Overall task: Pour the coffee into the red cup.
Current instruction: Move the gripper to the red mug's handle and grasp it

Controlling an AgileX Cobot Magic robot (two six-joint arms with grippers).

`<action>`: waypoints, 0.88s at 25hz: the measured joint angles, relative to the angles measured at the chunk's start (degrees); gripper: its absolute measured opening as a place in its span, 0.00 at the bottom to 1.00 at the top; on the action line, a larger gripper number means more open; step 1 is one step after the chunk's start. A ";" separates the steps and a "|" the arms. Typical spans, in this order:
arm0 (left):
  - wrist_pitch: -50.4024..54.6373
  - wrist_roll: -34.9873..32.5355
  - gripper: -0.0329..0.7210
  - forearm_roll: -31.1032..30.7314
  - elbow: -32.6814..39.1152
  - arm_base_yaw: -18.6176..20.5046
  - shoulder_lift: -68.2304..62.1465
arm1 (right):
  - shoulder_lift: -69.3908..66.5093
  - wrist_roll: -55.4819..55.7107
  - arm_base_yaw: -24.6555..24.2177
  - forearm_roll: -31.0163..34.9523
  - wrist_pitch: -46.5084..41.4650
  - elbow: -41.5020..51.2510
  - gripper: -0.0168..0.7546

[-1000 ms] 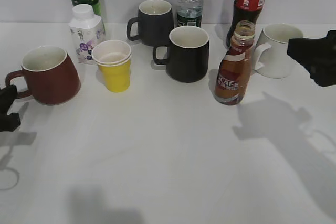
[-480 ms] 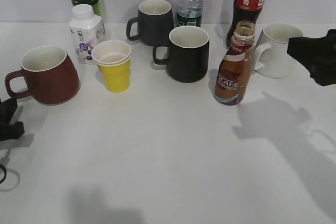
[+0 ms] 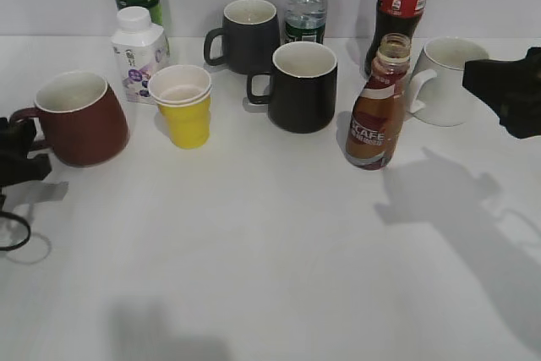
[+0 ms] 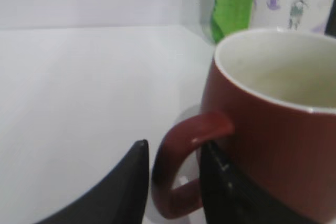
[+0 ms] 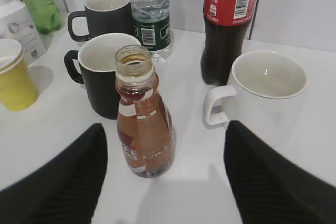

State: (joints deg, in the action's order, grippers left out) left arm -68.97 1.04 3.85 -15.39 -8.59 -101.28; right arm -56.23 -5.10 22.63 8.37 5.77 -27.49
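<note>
Exterior: the red cup sits far left, the coffee right of centre, uncapped. Left wrist: left gripper is parted, straddling the handle, not yet closed. Right wrist: right gripper gapes wide short of the bottle. Grasping comes next.

coffee: uncapped, upright, right of centre | red cup: upright, empty, far left

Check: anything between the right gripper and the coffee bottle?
Nothing visible. In the right wrist view the coffee bottle stands uncapped ahead of the open right gripper fingers, bare table in front. The white mug and black mug sit behind it, off the approach line.
</note>
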 joint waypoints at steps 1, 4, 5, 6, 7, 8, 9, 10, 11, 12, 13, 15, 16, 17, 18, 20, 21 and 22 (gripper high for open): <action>0.00 0.00 0.39 0.20 -0.71 0.00 -0.60 | 0.00 0.00 0.00 0.00 0.00 0.00 0.70; 0.00 0.00 0.39 0.68 -3.31 0.00 -2.41 | 0.00 0.00 0.00 0.00 0.00 0.00 0.70; -0.04 0.00 0.39 0.80 -4.06 0.00 -3.13 | 0.00 0.00 0.00 0.00 0.00 0.00 0.70; -0.04 -0.05 0.39 0.93 -4.91 0.00 -3.87 | 0.00 0.00 0.00 0.00 0.00 0.00 0.70; -0.16 -0.05 0.39 1.06 -5.73 0.00 -4.53 | 0.00 0.00 0.00 0.00 0.00 0.00 0.70; -0.16 -0.05 0.39 1.20 -6.45 0.00 -5.29 | -0.03 0.00 0.00 0.00 0.00 0.00 0.70; -0.08 -0.05 0.39 1.25 -6.92 0.00 -6.00 | -0.10 0.00 0.00 0.00 0.00 0.00 0.70; -0.02 -0.05 0.39 1.38 -7.19 0.00 -6.51 | -0.16 0.00 0.00 0.00 0.00 0.00 0.70; 0.35 -0.05 0.39 1.38 -7.41 0.05 -6.86 | -0.31 0.00 0.00 0.00 0.00 0.00 0.70; 0.70 -0.05 0.39 1.38 -7.44 0.05 -6.98 | -0.39 0.00 0.00 0.00 0.00 0.00 0.70; 0.79 -0.05 0.39 1.38 -7.44 0.05 -6.98 | -0.52 0.00 0.00 0.00 0.00 0.00 0.70; 0.78 -0.25 0.39 1.33 -7.44 0.47 -6.98 | -0.51 0.00 0.00 0.00 0.00 0.00 0.69; 0.78 -0.24 0.39 1.17 -7.44 0.79 -6.98 | -0.51 0.00 0.00 0.00 0.00 0.00 0.69; 0.85 -0.24 0.39 1.02 -7.44 1.28 -6.98 | -0.51 0.00 0.00 0.00 0.00 0.00 0.69; 1.20 -0.24 0.39 0.54 -7.44 1.81 -6.98 | -0.51 0.00 0.00 0.00 0.00 0.07 0.69; 2.08 -0.24 0.39 -1.16 -7.44 3.37 -6.91 | -0.51 0.00 0.00 0.00 0.00 0.07 0.69; 2.70 -0.24 0.39 -3.04 -7.44 4.33 -6.69 | -0.51 0.00 0.00 0.00 0.00 0.07 0.69; 3.30 -0.24 0.39 -5.86 -7.44 5.16 -6.42 | -0.51 0.00 0.00 -0.07 0.00 0.07 0.69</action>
State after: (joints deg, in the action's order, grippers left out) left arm -65.67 0.79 -2.01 -22.82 -3.43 -107.70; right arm -56.75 -5.10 22.63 8.30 5.77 -27.42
